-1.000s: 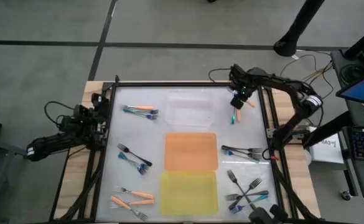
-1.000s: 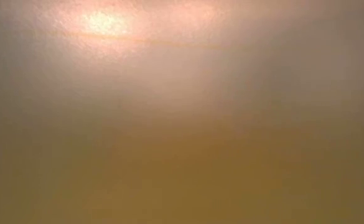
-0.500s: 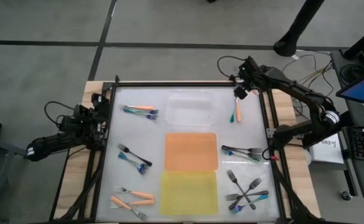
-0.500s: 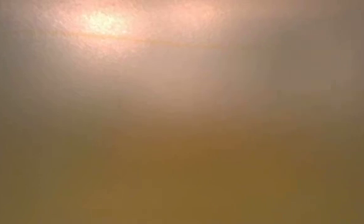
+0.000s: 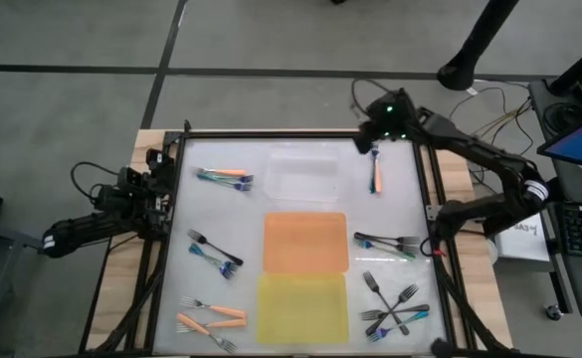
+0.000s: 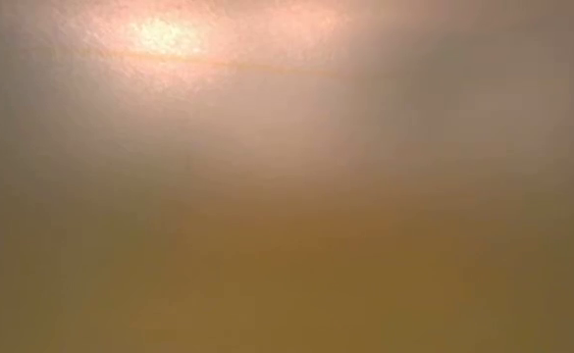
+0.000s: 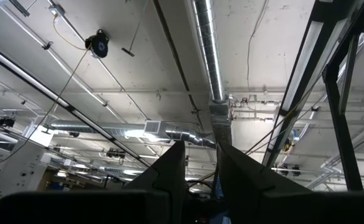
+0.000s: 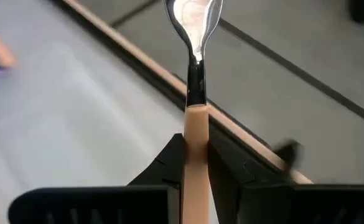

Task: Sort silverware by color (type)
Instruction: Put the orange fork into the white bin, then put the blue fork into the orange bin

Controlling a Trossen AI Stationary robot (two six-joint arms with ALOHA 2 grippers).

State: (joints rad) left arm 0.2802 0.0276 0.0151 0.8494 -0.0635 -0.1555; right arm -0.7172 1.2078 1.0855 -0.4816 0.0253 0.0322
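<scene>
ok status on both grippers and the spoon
Right gripper shut on orange-handled spoon, lifted over the table's far right edge. Left gripper parked at left edge. Nothing blocking.

A matt orange plastic handle [image 8: 195,155] and a glossy, polished metal head [image 8: 194,18] are shown on the held spoon (its neck looks dark). The table [image 5: 221,214] is surfaced in smooth pale sheet, edged with bare wood [image 5: 121,259]; the fingers [image 8: 163,168] are matt black.

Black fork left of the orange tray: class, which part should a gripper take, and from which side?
Take the black fork mid-handle, from straight above, fingers across its slant. It lies flat; teal forks crowd its near end. The right gripper holds an orange-handled utensil.
</scene>
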